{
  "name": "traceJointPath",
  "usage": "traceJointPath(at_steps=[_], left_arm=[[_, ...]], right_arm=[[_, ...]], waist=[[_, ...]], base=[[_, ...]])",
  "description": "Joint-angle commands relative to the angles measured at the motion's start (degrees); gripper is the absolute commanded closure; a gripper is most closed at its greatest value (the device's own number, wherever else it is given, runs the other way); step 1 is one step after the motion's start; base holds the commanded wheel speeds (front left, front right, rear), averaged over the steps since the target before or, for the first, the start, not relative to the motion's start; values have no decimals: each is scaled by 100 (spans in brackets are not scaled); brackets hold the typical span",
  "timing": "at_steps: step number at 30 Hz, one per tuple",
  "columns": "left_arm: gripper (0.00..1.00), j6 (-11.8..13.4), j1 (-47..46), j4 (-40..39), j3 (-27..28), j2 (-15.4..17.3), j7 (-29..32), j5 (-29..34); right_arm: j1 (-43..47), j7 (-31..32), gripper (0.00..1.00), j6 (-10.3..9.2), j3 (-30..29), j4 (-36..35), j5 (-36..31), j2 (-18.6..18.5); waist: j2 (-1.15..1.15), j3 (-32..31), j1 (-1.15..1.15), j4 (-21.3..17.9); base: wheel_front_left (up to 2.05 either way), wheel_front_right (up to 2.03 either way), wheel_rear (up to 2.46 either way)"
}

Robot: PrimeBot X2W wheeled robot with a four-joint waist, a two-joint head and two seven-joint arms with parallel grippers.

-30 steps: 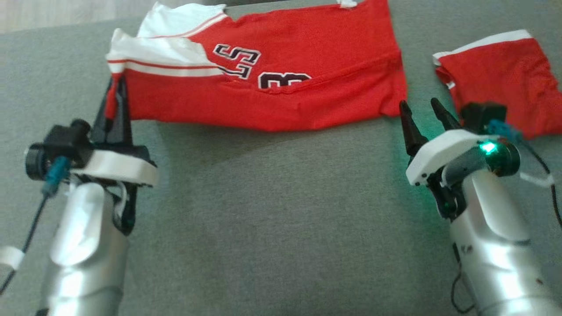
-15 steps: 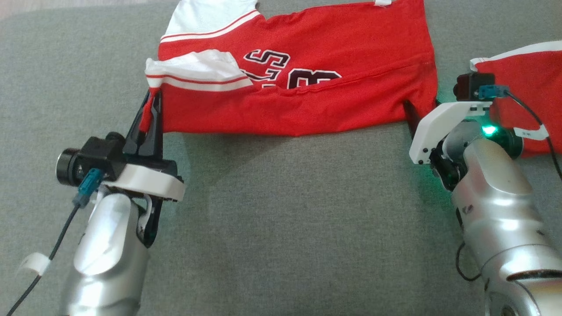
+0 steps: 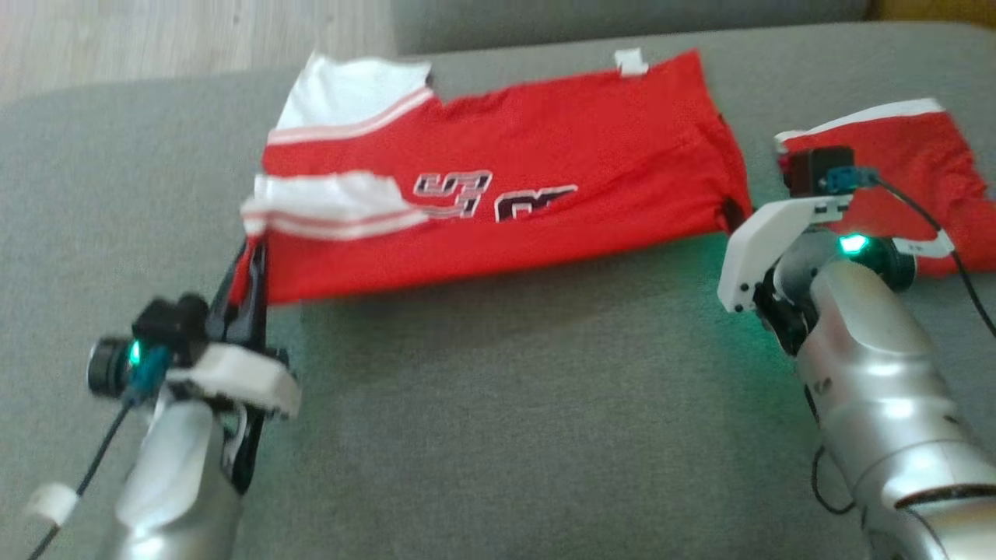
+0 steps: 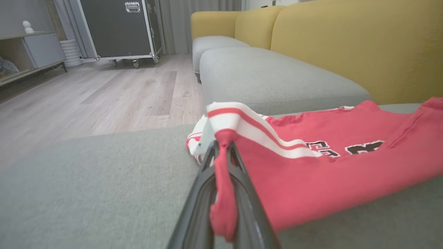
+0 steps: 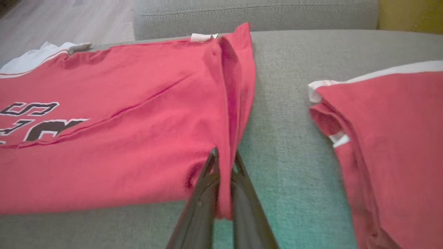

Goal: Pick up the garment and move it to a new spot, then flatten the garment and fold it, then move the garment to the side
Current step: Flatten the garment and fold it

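Head view: the garment, a red jersey with white striped trim and dark lettering, lies spread across the grey cushion, towards its far edge. My left gripper is at the garment's near left corner, fingers pressed together with a strip of red cloth between them. My right gripper is at the near right corner. This picture is blurred and the white wrist mount covers most of the fingers, so from here I probably could not call the grip. A second red piece with a white edge lies to the right, apart from the garment, partly behind the right wrist.

Left wrist view: the two dark fingers are clenched on a pinch of red fabric just under the white-and-red striped band, and a fold of it hangs down between them. The rest of the garment stretches away to the right on the cushion. Beyond are a wooden floor, a yellow backrest and a black case on wheels.

Right wrist view: the fingers are closed on the garment's side edge near its lower corner, and the red cloth is drawn into a ridge running up from the tips. The second red piece lies on the cushion to the right, with a grey gap between it and the garment.
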Motion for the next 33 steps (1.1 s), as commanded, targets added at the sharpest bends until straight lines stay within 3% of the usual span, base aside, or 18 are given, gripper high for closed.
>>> traceJointPath(at_steps=[1,9,16,21,25,26,27,28,29,31,33], left_arm=[[100,11,86,9,212,278,-51,-81],[100,9,773,251,-89,451,125,-406],[100,9,1395,-3,-388,480,503,-682],[100,20,1746,-410,-508,489,768,-801],[100,198,1912,-675,-510,502,798,-785],[100,224,1928,-707,-503,488,783,-796],[100,245,1933,-739,-499,481,766,-803],[100,271,1931,-769,-488,475,733,-808],[64,296,1925,-790,-475,472,701,-815],[5,348,1898,-825,-452,459,625,-821],[0,404,1847,-873,-410,435,511,-840]], right_arm=[[95,35,100,-5,222,-238,181,-56],[918,562,100,-5,882,-935,1028,-404],[1975,894,100,-5,1025,-1956,1622,-784],[2714,1148,100,-5,804,-2802,1729,-901],[3264,1300,100,-5,354,-3481,1595,-723],[3334,1290,75,-5,254,-3598,1534,-675],[3389,1243,5,-5,157,-3722,1453,-627],[3438,1202,0,-5,54,-3830,1398,-561],[3476,1168,0,-5,-29,-3931,1362,-488],[3513,1029,0,-5,-125,-4150,1284,-375],[3514,760,0,-5,-179,-4369,1197,-309]], waist=[[0,-318,0,-181],[0,-1018,0,-443],[0,-1343,0,-492],[0,-1362,0,-491],[0,-1323,0,-484],[0,-1310,0,-486],[0,-1297,0,-486],[0,-1284,0,-485],[0,-1272,0,-485],[0,-1248,0,-487],[0,-1222,0,-490]], base=[[0,0,0],[0,0,0],[0,0,0],[0,0,0],[0,0,0],[0,0,0],[0,0,0],[0,0,0],[0,0,0],[0,0,0],[0,0,0]])
